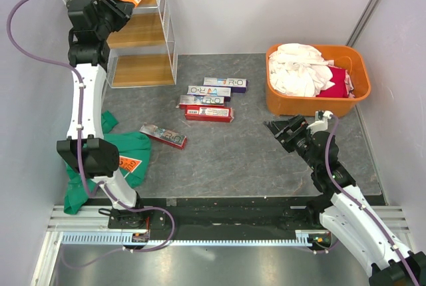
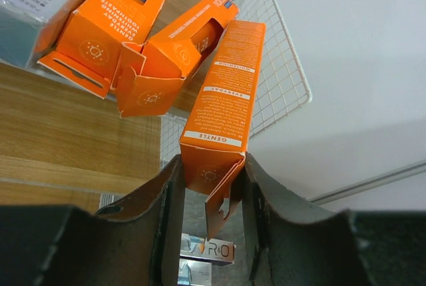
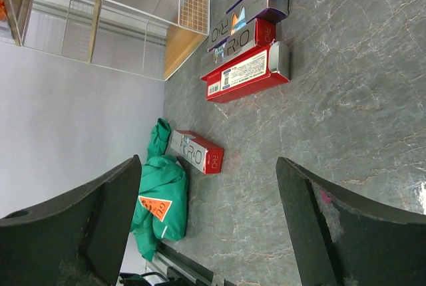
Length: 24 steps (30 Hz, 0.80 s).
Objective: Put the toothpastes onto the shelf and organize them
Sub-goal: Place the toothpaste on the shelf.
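My left gripper (image 1: 122, 5) is raised at the top tier of the shelf (image 1: 143, 41), shut on the near end of an orange toothpaste carton (image 2: 223, 100) whose end flap hangs open. The carton slants over the wire edge (image 2: 283, 73). Two more orange cartons (image 2: 110, 13) and a grey one (image 2: 30, 0) lie on that wooden board (image 2: 66, 133). Several toothpastes (image 1: 212, 100) lie in a cluster on the table, and one white and red carton (image 1: 164, 136) lies apart. My right gripper (image 1: 285, 130) hovers open and empty above the table; its wrist view shows the white and red carton (image 3: 196, 151).
A green cloth (image 1: 126, 153) lies at the left by the left arm's base. An orange tub (image 1: 359, 66) full of laundry stands at the back right. The lower two shelf boards (image 1: 141, 70) look bare. Walls close in on both sides.
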Tool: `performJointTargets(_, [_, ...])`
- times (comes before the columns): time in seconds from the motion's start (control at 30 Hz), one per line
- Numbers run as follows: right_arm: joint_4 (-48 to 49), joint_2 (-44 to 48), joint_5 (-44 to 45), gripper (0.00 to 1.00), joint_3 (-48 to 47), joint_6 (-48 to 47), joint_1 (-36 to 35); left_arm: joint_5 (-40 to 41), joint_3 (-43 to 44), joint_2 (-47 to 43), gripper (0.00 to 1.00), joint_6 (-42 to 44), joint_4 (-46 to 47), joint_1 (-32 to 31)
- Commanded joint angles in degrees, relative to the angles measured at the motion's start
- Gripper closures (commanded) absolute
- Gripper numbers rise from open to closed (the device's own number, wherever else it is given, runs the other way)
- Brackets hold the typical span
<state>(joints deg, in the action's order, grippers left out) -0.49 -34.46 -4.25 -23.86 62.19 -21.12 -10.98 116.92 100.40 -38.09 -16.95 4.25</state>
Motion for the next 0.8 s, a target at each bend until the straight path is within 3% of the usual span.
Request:
performJointTargets(0.0, [0.67, 0.44, -0.14, 0.1, 0.48, -0.5, 0.29, 5.09, 2.07, 1.9, 0.98, 4.24, -0.27, -1.52])
performJointTargets(0.17, [0.67, 0.44, -0.06, 0.1, 0.65, -0.58, 0.3, 10.36, 3.83, 3.4, 0.98, 8.8, -2.03, -3.55])
performJointTargets(0.37, [0.67, 0.53, -0.14, 0.1, 0.83, -0.67, 0.38, 21.34, 9.45, 6.38, 0.96, 18.48, -6.33, -10.48])
performJointTargets(0.77, [-0.65, 0.01, -0.67, 0.1, 1.36, -0.58, 0.47, 27.33, 5.42, 4.02, 0.96, 20.68, -8.1, -9.09])
